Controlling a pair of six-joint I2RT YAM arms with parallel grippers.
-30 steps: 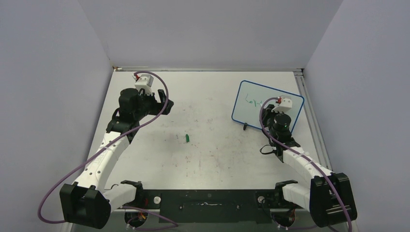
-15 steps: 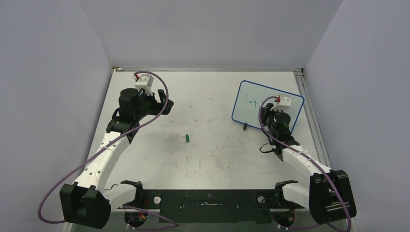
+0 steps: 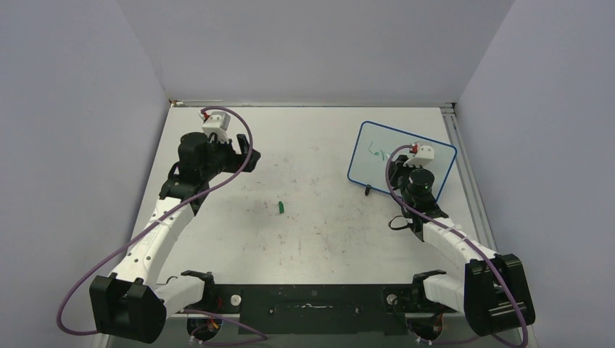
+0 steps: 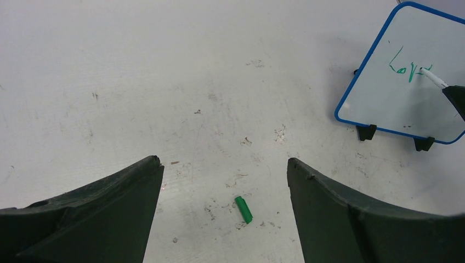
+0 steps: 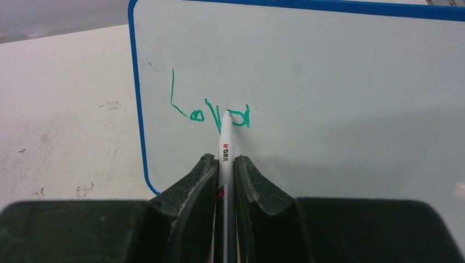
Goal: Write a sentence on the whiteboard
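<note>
Whiteboard [image 3: 373, 168] on worktop [image 3: 312, 217]; we read its long axis skewed, left end farther. Sentence [image 5: 194, 116], green letters beginning "Lov", on whiteboard's left part. Right pincer [image 5: 225, 164] clamps marker [image 5: 226, 143], tip touching whiteboard. Left pincer [image 4: 224, 163] gapes empty, well left.

White table [image 3: 319, 232] fills middle of frame, surface scuffed, dark specks [image 4: 281, 132] scattered across it. Small green cylinder [image 3: 281, 207] lies on its side near centre, slightly left, alone on bare surface; lower centre in left wrist view. Pale grey walls [image 3: 312, 51] top, left, right. Metal rail [image 3: 464, 170] along table's right edge.
</note>
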